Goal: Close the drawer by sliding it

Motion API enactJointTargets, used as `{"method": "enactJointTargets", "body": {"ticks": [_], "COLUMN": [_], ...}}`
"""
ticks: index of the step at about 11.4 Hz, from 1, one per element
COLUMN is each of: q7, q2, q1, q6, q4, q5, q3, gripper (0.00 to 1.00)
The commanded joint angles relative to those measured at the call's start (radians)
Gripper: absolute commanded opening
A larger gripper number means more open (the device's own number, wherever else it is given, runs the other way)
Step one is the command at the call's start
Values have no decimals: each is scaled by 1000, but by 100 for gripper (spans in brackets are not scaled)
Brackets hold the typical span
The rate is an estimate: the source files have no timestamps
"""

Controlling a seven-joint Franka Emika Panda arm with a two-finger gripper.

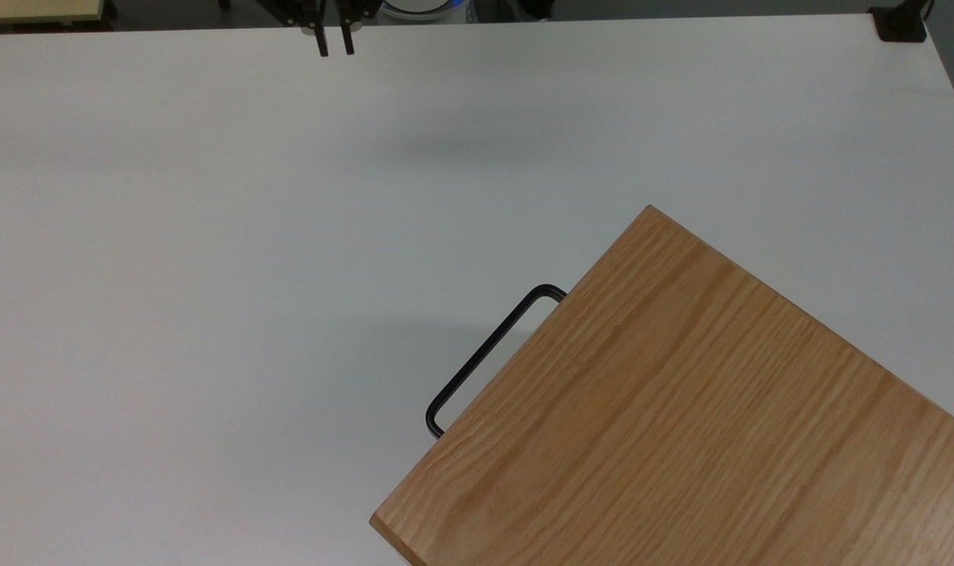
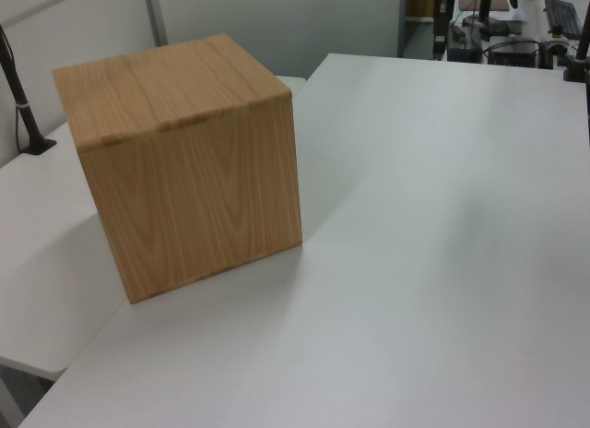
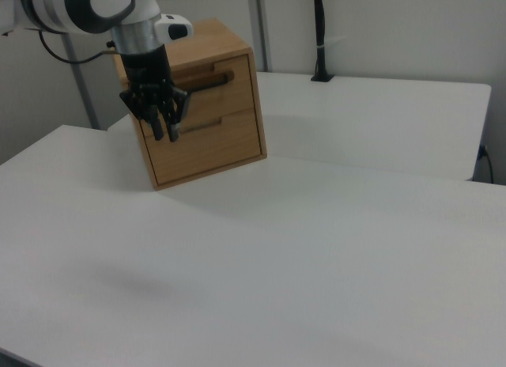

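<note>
Jaws (image 1: 333, 43) stand parted with nothing between them; you can see the two dark fingers side by side at the far edge of the counter (image 1: 210, 236) in the top view, and hanging below the arm's wrist in the right view. From there your target lies well away, toward the top view's lower right: the cabinet (image 1: 681, 409) sits on the counter at an angle, and the drawer (image 3: 207, 77) is marked by its black bar handle (image 1: 489, 354) jutting out beyond the cabinet's top board. That handle runs diagonally in the top view, from lower left to upper right, so the slide direction is square to it, in toward the cabinet's body. In the right view the upper drawer front looks flush or very nearly so, though the arm partly covers it and you should not trust that reading fully. If any travel remains, you would bring the jaws across the counter and press the front panel straight inward.
</note>
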Motion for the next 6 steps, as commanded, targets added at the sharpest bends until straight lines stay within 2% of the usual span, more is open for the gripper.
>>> {"method": "enactJointTargets", "body": {"ticks": [1,4,6], "q7": [-13,-12,61], "q2": [-32,-32,-32], "q1": [11,14,17], "q6": [3,7,13], "q4": [-27,-29,-27], "q5": [-16,-16,-13], "q3": [-14,-22,-22], "gripper": [100,100,100]}}
